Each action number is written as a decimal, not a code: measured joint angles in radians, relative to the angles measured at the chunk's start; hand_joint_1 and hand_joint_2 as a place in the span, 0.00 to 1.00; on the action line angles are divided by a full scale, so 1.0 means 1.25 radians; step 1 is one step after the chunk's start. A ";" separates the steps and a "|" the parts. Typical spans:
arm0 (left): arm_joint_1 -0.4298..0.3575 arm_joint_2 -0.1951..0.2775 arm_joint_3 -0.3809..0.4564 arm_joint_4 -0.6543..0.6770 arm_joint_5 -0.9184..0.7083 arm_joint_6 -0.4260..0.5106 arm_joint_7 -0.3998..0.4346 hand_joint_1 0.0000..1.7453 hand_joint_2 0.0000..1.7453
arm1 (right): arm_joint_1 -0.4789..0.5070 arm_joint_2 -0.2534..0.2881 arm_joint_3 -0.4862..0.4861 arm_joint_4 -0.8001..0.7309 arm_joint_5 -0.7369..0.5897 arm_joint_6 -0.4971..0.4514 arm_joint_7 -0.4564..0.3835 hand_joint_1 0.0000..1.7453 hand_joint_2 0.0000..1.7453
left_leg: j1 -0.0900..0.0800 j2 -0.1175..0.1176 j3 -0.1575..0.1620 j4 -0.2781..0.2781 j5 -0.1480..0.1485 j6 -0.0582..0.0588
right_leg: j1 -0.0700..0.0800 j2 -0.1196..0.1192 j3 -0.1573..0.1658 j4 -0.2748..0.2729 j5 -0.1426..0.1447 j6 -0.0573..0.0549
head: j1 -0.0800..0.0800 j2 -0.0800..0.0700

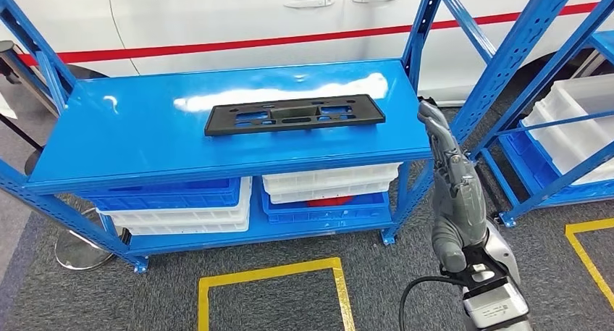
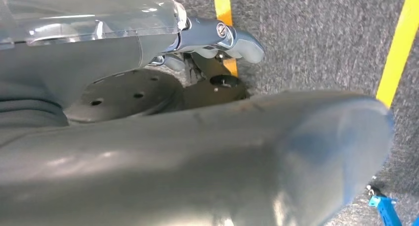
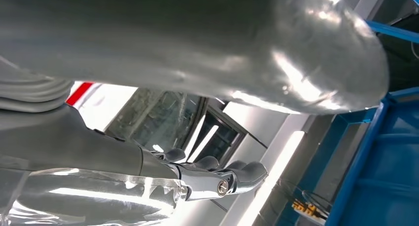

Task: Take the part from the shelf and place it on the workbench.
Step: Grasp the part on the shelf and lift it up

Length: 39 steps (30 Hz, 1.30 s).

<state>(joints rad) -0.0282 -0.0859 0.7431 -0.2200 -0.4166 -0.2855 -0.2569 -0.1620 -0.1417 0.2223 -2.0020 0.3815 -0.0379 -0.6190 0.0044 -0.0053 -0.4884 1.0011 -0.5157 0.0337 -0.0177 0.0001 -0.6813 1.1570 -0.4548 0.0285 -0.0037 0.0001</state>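
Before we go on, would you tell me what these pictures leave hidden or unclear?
- Red thing under the stacked white bins, head view: mostly covered, so unidentifiable.
- Left hand, left wrist view: the thick thumb in front hides most of it; hard to tell if it holds anything.
- White bin in the neighbouring rack, head view: cut by the edge.
- Black part underside: it lies flat on the shelf.

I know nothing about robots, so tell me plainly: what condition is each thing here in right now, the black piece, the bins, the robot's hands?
Flat black plastic part: lying flat on the blue metal shelf top, untouched.
Right hand: raised beside the shelf's right end, fingers extended, holding nothing.
Left hand: hanging over the grey carpet, holding nothing.
White plastic bins: stacked on the lower shelf level.
Blue plastic bins: stacked on the lower level too.
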 joint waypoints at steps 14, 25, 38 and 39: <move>0.000 0.001 0.000 0.002 -0.007 0.021 0.023 0.00 0.00 | -0.007 -0.002 0.001 -0.005 -0.004 -0.003 -0.005 0.00 0.00 | 0.004 0.000 -0.138 0.192 -0.044 -0.040 | 0.003 0.003 0.114 -0.112 -0.031 -0.041 | -0.003 0.000; 0.003 0.010 0.003 0.004 -0.005 0.042 0.027 0.00 0.00 | 0.006 -0.008 -0.002 -0.003 -0.017 -0.022 -0.005 0.00 0.00 | -0.003 0.001 -0.063 0.005 0.051 0.008 | 0.001 0.004 0.074 0.030 -0.115 0.002 | -0.001 0.000; 0.016 0.036 0.034 0.005 0.003 0.096 0.067 0.00 0.00 | 0.050 -0.018 -0.055 -0.012 -0.061 -0.024 0.043 0.00 0.00 | -0.009 -0.001 -0.004 0.052 -0.025 -0.022 | 0.009 0.003 0.060 -0.112 0.015 -0.041 | -0.004 0.000; 0.015 0.037 0.036 0.005 0.004 0.095 0.065 0.00 0.00 | 0.051 -0.018 -0.057 -0.011 -0.062 -0.018 0.055 0.00 0.00 | -0.007 0.000 -0.027 0.093 -0.040 -0.027 | 0.007 0.003 0.066 -0.115 0.012 -0.045 | -0.005 0.000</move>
<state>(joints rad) -0.0089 -0.0399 0.7884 -0.2136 -0.4121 -0.1664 -0.1761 -0.0988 -0.1644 0.1508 -2.0163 0.3041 -0.0600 -0.5505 -0.0040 -0.0059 -0.5227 1.1170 -0.5660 -0.0002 -0.0085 0.0033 -0.5982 1.0136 -0.4397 -0.0272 -0.0097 0.0001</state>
